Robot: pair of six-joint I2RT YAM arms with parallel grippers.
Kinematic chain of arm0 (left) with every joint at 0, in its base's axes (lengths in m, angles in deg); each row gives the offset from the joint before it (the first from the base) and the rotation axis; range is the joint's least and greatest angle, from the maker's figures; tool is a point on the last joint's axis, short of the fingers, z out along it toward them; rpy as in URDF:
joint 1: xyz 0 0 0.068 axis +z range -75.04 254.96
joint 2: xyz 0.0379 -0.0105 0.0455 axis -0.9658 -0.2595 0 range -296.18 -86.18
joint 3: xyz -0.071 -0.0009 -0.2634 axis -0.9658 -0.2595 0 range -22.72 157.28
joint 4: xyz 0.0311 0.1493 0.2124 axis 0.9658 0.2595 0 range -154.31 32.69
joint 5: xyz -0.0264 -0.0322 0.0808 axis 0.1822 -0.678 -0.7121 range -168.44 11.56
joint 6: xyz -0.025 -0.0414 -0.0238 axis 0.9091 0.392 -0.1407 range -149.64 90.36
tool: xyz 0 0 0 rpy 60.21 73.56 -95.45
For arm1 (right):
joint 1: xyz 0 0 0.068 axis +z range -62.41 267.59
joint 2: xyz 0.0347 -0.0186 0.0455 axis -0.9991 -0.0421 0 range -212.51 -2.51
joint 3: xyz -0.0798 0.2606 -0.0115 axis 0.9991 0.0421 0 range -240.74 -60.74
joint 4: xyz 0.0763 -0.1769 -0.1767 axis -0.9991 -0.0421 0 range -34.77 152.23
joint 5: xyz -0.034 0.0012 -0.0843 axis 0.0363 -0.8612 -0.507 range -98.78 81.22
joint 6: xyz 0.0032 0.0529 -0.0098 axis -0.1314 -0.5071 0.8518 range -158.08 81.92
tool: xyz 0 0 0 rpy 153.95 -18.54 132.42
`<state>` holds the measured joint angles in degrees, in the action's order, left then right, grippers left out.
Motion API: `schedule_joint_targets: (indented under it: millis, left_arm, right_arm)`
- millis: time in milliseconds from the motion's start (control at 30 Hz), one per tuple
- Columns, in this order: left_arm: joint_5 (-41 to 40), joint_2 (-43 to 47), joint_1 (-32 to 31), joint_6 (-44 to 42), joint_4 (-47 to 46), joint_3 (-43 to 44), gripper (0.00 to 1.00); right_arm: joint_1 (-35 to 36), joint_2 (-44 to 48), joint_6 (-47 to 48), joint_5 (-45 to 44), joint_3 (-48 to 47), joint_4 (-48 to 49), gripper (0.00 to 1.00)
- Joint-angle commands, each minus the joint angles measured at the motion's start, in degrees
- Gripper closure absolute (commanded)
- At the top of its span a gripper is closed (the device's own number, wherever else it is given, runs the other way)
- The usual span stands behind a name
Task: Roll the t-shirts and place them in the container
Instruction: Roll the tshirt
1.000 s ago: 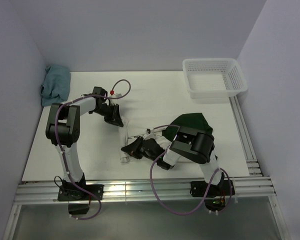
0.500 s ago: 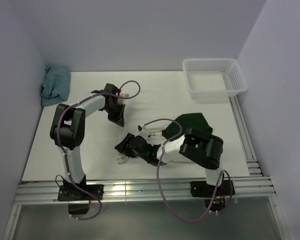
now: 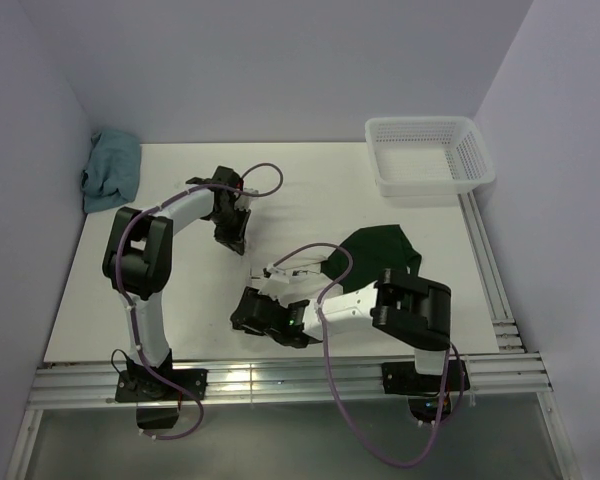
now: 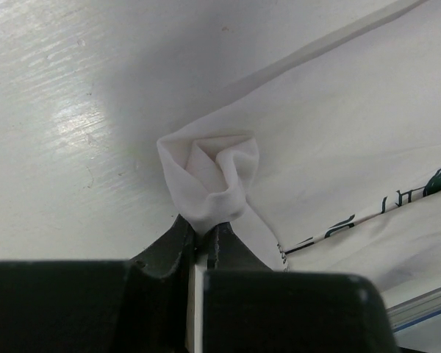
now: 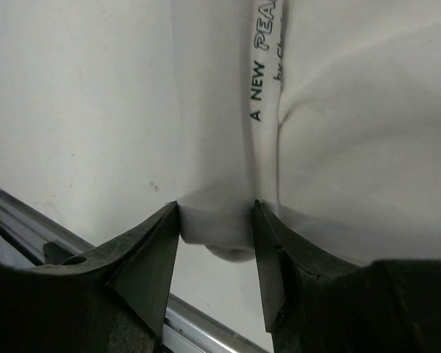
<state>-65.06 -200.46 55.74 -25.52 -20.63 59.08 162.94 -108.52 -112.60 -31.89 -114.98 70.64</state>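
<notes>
The t-shirt (image 3: 380, 248) lies mid-table, a dark green sleeve showing at the right and its cream body running left as a long roll (image 5: 228, 110) with dark lettering. My left gripper (image 3: 233, 232) is at the far end of the cloth. In the left wrist view it (image 4: 206, 226) is shut on a bunched pinch of cream fabric (image 4: 209, 173). My right gripper (image 3: 248, 314) sits low at the near end. In the right wrist view its jaws (image 5: 215, 209) stand open on either side of the roll's end, and the cloth fills the gap between them.
A white mesh basket (image 3: 425, 158) stands at the back right corner. A teal-blue cloth (image 3: 112, 170) lies crumpled at the back left. Metal rails (image 3: 280, 380) run along the table's near edge, close behind the right gripper, and down the right side.
The left gripper closed on the cloth's far end and shifted slightly right. The right gripper's jaws spread and it slid straight toward the near edge, to the roll's end.
</notes>
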Motion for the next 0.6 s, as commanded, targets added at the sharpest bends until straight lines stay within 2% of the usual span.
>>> schedule_joint_targets:
  millis: [0, 367, 567]
  left_arm:
    - [-4.77, -0.77, 0.33, -0.34, -2.20, 2.31, 1.00]
    - [-5.39, 0.20, -0.82, -1.13, -0.79, 2.49, 1.00]
    - [-5.74, 0.72, -1.25, -1.31, -0.53, 2.05, 1.00]
  right_arm:
    - [3.05, 0.81, -1.33, 0.36, -1.30, -17.97, 0.48]
    - [3.13, 7.58, 3.23, -9.49, -10.44, -32.22, 0.40]
    - [1.12, 5.31, 8.32, -14.85, -19.83, -36.26, 0.41]
